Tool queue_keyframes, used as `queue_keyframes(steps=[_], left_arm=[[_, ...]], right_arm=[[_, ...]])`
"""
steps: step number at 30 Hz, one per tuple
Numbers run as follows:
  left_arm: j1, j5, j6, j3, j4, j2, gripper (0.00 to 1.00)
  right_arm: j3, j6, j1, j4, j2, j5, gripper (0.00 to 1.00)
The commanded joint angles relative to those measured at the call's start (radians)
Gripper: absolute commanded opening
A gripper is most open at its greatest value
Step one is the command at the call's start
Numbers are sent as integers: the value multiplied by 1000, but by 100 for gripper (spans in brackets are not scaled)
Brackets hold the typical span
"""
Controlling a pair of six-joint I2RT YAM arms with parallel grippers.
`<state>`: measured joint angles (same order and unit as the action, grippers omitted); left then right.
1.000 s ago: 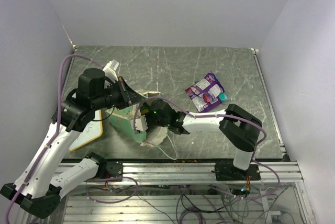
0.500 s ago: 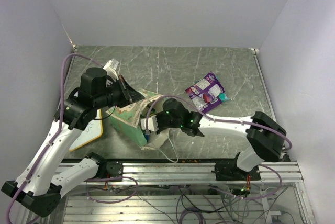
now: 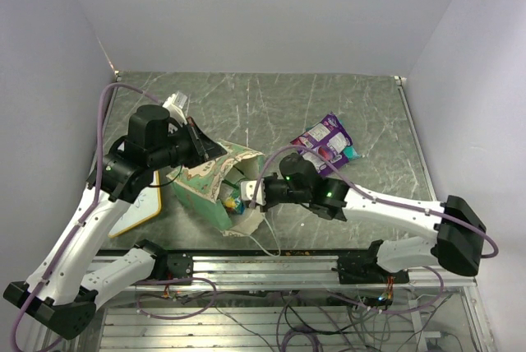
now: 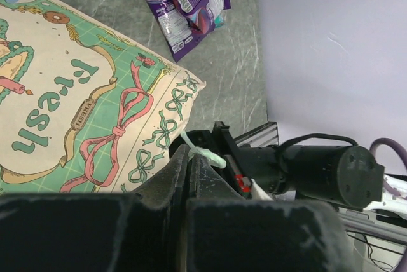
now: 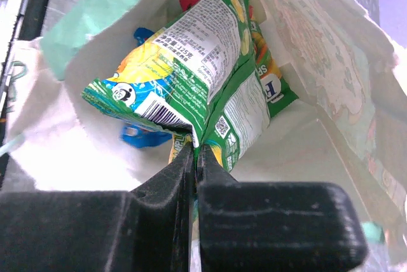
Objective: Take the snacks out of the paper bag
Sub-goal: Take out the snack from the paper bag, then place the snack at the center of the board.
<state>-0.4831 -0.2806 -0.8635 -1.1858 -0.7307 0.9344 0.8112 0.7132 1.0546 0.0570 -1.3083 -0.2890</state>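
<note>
The paper bag [image 3: 205,181] lies on its side at left centre with its mouth toward the right arm. My left gripper [image 3: 215,151] is shut on the bag's string handle [image 4: 202,154] and holds the top edge up; the printed side shows in the left wrist view [image 4: 82,100]. My right gripper [image 3: 248,196] sits at the bag's mouth, shut on the corner of a green-white packet [image 5: 197,49]. A blue packet [image 5: 141,136] and a green-and-red one [image 5: 177,149] lie deeper inside. A purple packet [image 3: 323,145] lies on the table over a teal one [image 3: 352,153].
A wood-framed whiteboard [image 3: 141,207] lies left of the bag under my left arm. The table's metal rail [image 3: 271,266] runs along the near edge. Walls close in on three sides.
My right arm has drawn back to the right from deep in the bag to its mouth, with the green-white packet in its jaws. My left gripper has kept hold of the bag.
</note>
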Motion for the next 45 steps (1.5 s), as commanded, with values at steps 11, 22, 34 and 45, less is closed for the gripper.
queue_keyframes(steps=[11,22,34,45], left_arm=[[3,1,42,-41,12,52,7],[5,7,53,-56,16,97,7],[22,16,132,-106,-21,122,7],[28,-5,146,-119,-11,100,7]], right_arm=[[93,-55,-4,-477,275,-165,0],[247,-81,-3,-708,484,113,0],[224,-126,-4,-688,610,613,0],[159,-376,-314,-379,271,799,0]])
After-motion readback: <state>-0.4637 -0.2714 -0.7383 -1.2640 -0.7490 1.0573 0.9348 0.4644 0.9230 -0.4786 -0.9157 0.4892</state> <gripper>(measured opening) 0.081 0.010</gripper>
